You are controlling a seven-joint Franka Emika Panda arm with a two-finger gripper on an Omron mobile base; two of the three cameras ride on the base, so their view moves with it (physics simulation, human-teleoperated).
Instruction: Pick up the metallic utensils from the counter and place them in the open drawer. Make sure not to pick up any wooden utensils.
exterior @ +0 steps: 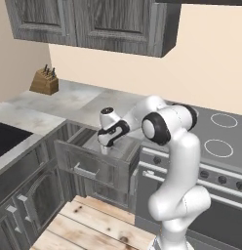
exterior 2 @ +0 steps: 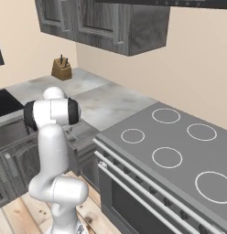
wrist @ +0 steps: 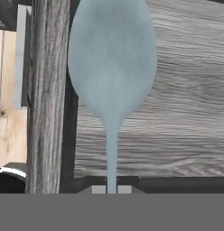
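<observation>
The grey worktop (exterior: 59, 100) runs along the far wall, and the open drawer (exterior: 96, 166) sticks out below it toward the wood floor. The tool (exterior: 105, 149) hangs low inside the drawer, shut tight on the pale blue spoon (wrist: 112, 67) by its thin handle. The spoon's bowl points sideways above the drawer bottom, with a wall close on one side and room on the other to let go.

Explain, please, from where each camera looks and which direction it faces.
Left base view: behind the arm's left, facing forward-down at the open drawer; the claw hangs above it.
Right base view: behind the arm's right, facing counter and stove; the arm rises lower left.
Hand view: on the hand, along the shut claw gripping the spoon.
Shared: the base views share the knife block.
</observation>
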